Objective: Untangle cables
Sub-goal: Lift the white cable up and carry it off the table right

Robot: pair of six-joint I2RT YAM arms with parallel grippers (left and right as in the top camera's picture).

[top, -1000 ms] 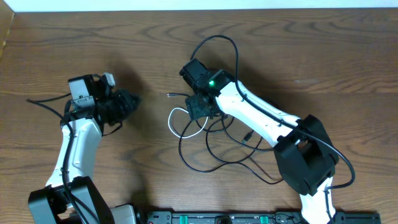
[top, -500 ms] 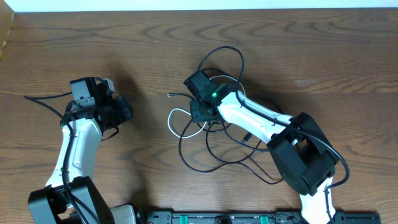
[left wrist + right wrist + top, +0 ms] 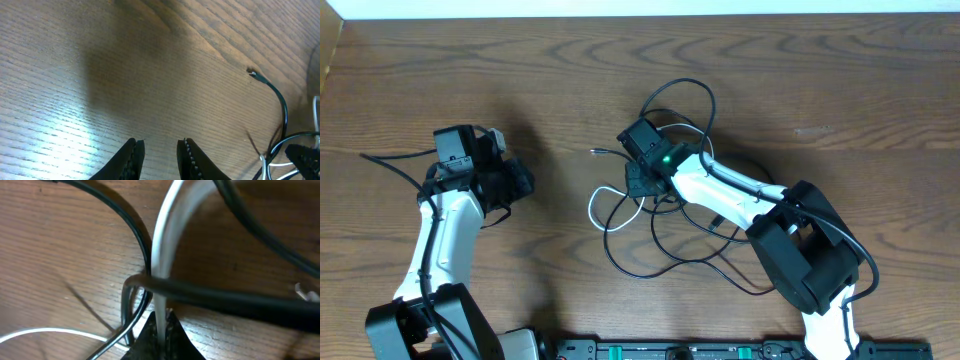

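Pinches the thin white flexible cable (image 3: 162,255) in the closed right tool (image 3: 161,322), near the middle of the brown wooden desk (image 3: 820,80), just where a thin black flexible cable (image 3: 225,300) crosses over it. Better to lift slowly and draw the white loop sideways out of the black loops, stopping if anything drags. Leaves the left tool (image 3: 161,150) narrow and empty, well apart.

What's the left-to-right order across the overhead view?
left hand → black cable tip → right hand, shut on the white cable → right arm's big black joint
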